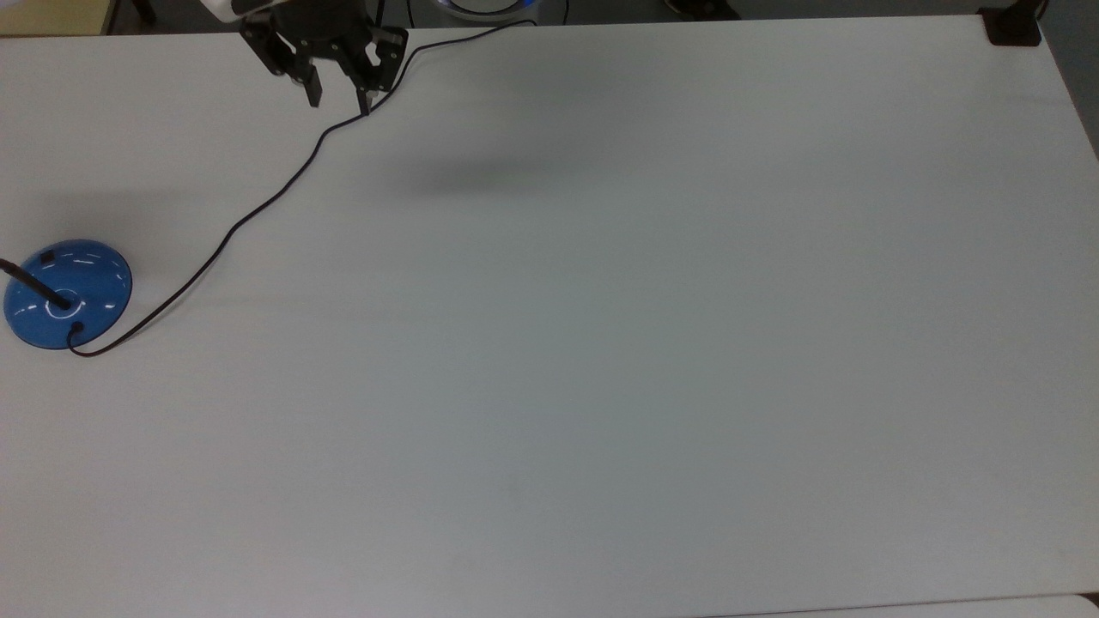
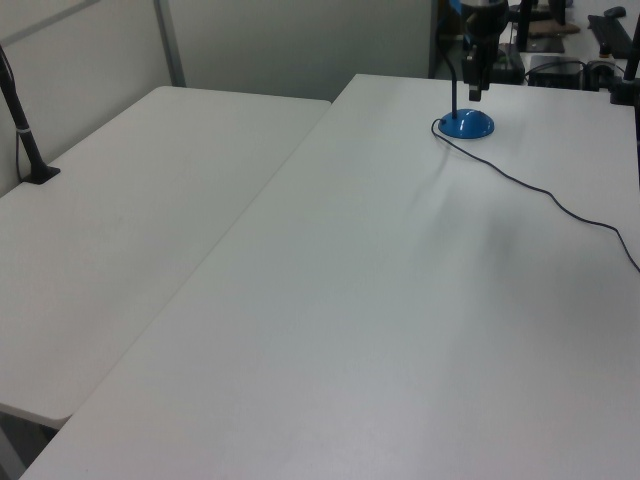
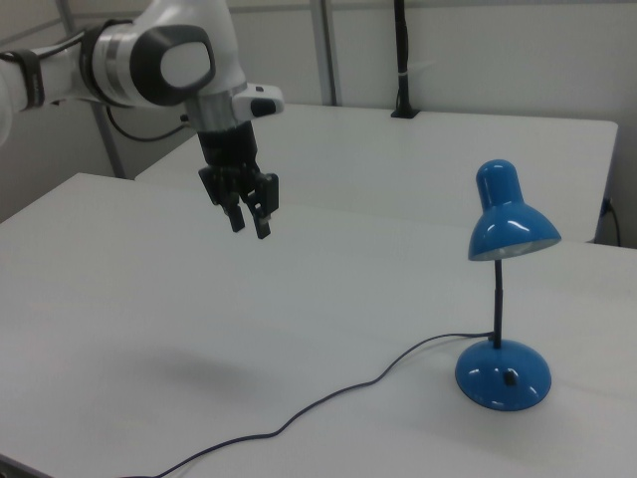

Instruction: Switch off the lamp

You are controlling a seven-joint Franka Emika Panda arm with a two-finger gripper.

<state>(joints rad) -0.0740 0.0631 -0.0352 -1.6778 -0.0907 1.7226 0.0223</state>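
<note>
— Seeing what here?
— Seeing a white table [image 1: 601,386] butting against a second white table [image 2: 130,220] on the left view's left.
— Noticing anything on the second?
— Spotting a black post [image 2: 22,125] rising upright near its edge, backing onto a grey partition [image 2: 290,45].
</note>
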